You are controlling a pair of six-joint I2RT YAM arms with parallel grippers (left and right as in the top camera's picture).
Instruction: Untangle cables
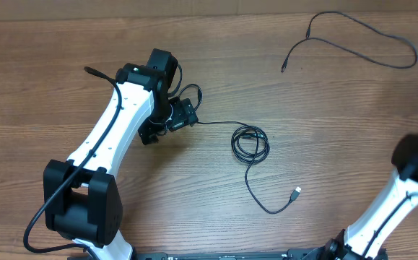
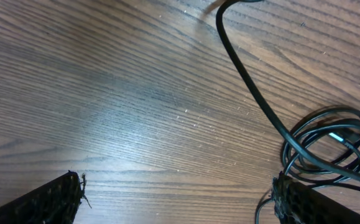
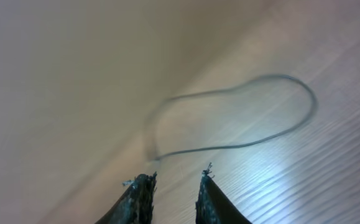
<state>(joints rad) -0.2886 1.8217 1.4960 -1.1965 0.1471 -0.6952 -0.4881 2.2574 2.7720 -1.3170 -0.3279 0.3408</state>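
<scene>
Judged roughly half done. Found one loose cord (image 1: 360, 32) laid out alone as an open curve in the upper right of the overhead view, well apart from the rest, and blurred into a wide loop in the right wrist view. Found the coiled cord (image 1: 250, 143) at centre frame, wound in several overlapping rings, trailing one thin strand left toward the left gripper (image 2: 180, 204) and another down to a silver-tipped plug (image 1: 296, 193) lower right of centre. Reckoned those rings left to open out. Noted thin, glossy black sheathing, limp and round, against a matte wood-grain table (image 1: 64, 43). Saw the left fingers spread wide at the bottom corners of the wrist view, holding nothing, with the coil just beside the lower-right one. Saw the right gripper (image 3: 173, 194) parted by a narrow gap, nothing between.
</scene>
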